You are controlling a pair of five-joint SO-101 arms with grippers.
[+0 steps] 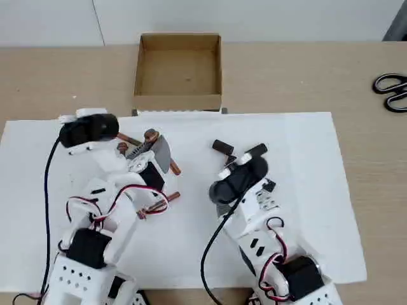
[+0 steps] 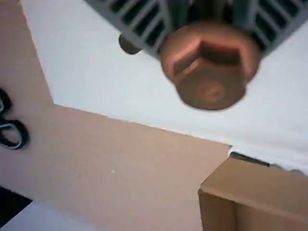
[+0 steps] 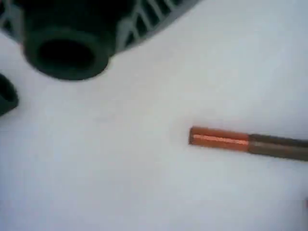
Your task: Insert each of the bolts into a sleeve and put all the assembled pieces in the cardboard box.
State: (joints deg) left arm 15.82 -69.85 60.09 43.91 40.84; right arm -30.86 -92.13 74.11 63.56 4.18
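There's the left arm (image 1: 108, 216), stretched forward with its wrist rolled so the camera juts out sideways, and the left gripper (image 2: 208, 19) is clamped on a bolt (image 2: 209, 72), head toward the lens. The right arm (image 1: 261, 216) leans in toward its partner, the right gripper (image 3: 82, 24) pinching a sleeve (image 3: 67, 53), bore facing the camera.

Hex-head bolt (image 2: 209, 67) glowing copper-orange against grey slatted jaws, sleeve (image 3: 65, 53) showing matte black, loose bolt (image 3: 248, 143) shading from bright orange end to dull brown, paper sheet (image 1: 305, 190) showing plain white, table (image 1: 63, 76) showing pale tan, cardboard box (image 1: 178, 101) showing unprinted brown, scissors (image 1: 391, 92) showing black handles.
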